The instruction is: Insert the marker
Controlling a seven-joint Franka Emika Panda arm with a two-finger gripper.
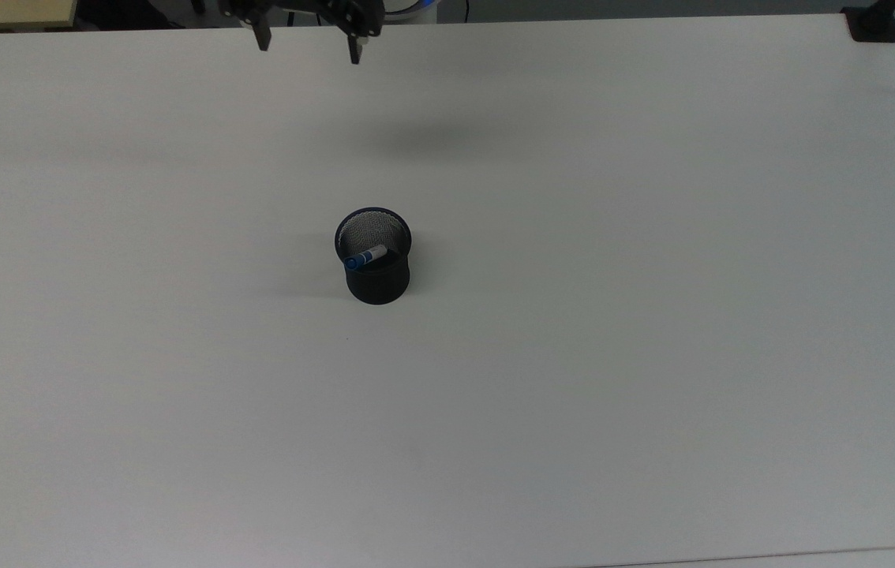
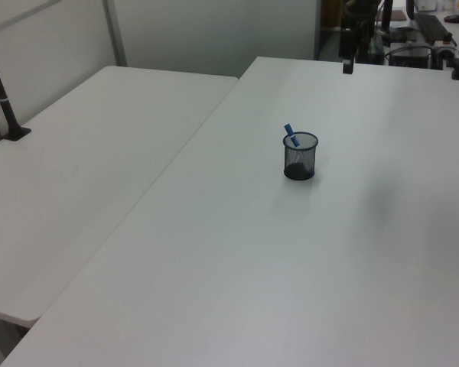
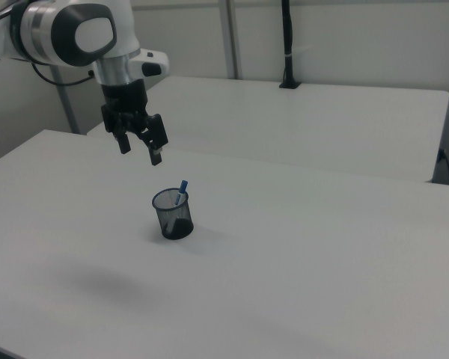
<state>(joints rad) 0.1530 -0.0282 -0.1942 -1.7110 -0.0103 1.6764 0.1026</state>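
Note:
The marker stands tilted inside the black mesh cup, its blue cap poking above the rim. The marker leans to the left view's left in the cup. In the right view the marker leans against the far rim of the cup. My gripper hangs open and empty, high above the table and well apart from the cup. It sits at the top view's upper edge, and in the left view one fingertip shows.
The white table carries the cup near its middle. A second white table adjoins at the left view's left. A black clamp base sits at the top view's upper right corner. Cables and equipment lie behind the table.

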